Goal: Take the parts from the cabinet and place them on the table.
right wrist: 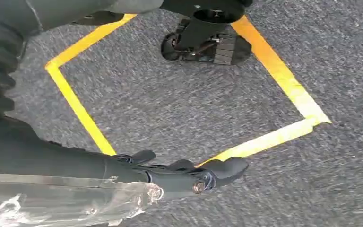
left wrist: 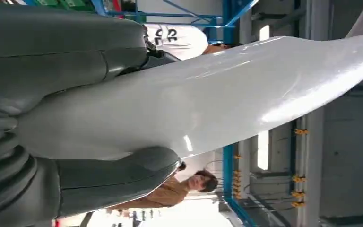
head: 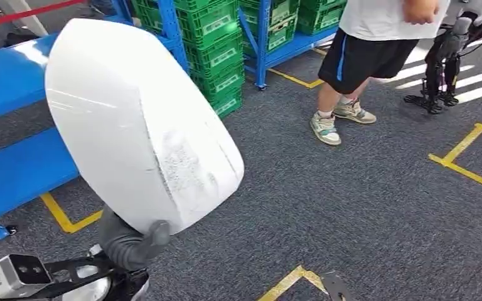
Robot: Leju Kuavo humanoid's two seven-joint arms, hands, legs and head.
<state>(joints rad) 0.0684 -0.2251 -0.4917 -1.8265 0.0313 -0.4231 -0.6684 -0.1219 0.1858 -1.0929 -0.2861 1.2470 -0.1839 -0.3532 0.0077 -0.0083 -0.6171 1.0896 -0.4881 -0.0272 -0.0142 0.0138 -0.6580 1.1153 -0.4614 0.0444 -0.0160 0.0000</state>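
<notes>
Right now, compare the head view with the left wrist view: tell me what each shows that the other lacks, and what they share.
Head view alone: grey carpet with yellow tape, blue shelves, stacked green crates, and a person's legs in black shorts and sneakers.

Left wrist view alone: a person in a tan top, the printed back of a white shirt, and blue framing beyond.

Both: the left hand gripping the white part by its edge.

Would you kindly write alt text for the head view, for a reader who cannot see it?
The robot's left hand holds up a large white curved part over grey carpet with yellow tape lines. Blue shelving with green crates stands behind, and a person stands nearby.
</notes>
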